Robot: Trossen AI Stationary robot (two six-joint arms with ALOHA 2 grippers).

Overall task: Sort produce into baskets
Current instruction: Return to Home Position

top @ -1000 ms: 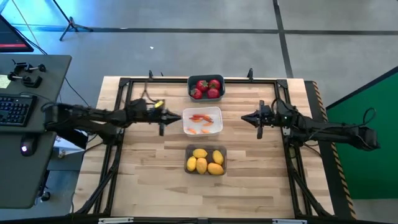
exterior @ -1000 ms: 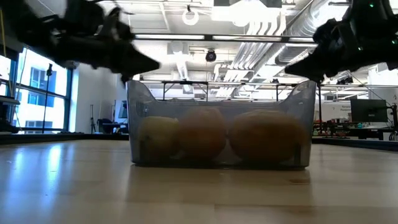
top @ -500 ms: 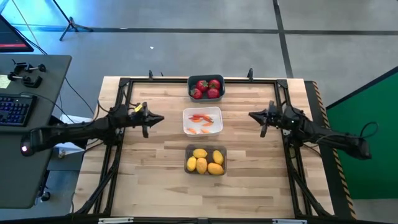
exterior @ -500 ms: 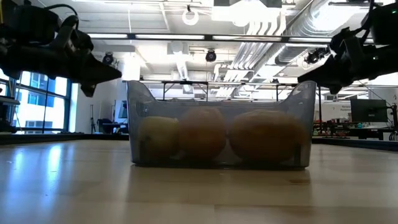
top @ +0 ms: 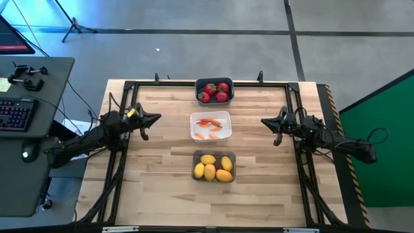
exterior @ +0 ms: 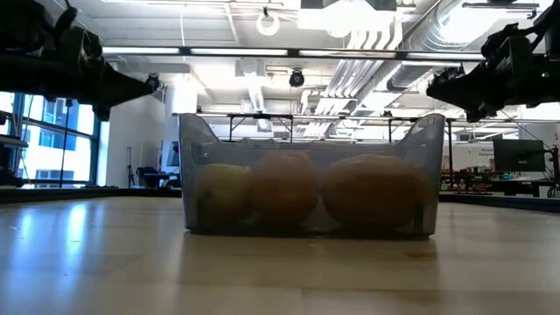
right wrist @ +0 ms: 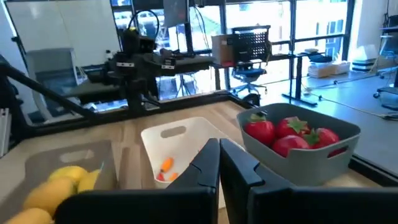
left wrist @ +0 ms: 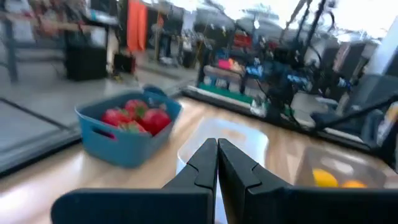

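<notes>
Three baskets stand in a row down the table's middle. The far blue-grey basket [top: 214, 91] holds red strawberries [right wrist: 287, 135]. The middle white basket [top: 211, 126] holds small orange carrot pieces [right wrist: 165, 167]. The near translucent grey basket [top: 214, 166] holds yellow lemons [exterior: 284, 188]. My left gripper [top: 155, 118] is shut and empty at the table's left, level, left of the white basket. My right gripper [top: 265, 122] is shut and empty at the table's right, level, right of the white basket.
A black metal frame [top: 129, 87] runs around the table's edges. A desk with a keyboard [top: 14, 115] stands off the table's left side. Bare wood lies between each gripper and the baskets, and along the near edge.
Both arms have drawn back from the white basket, staying shut. My left gripper has gone well toward the table's left edge. My right gripper has gone a shorter way toward the right edge. The baskets and produce have not moved.
</notes>
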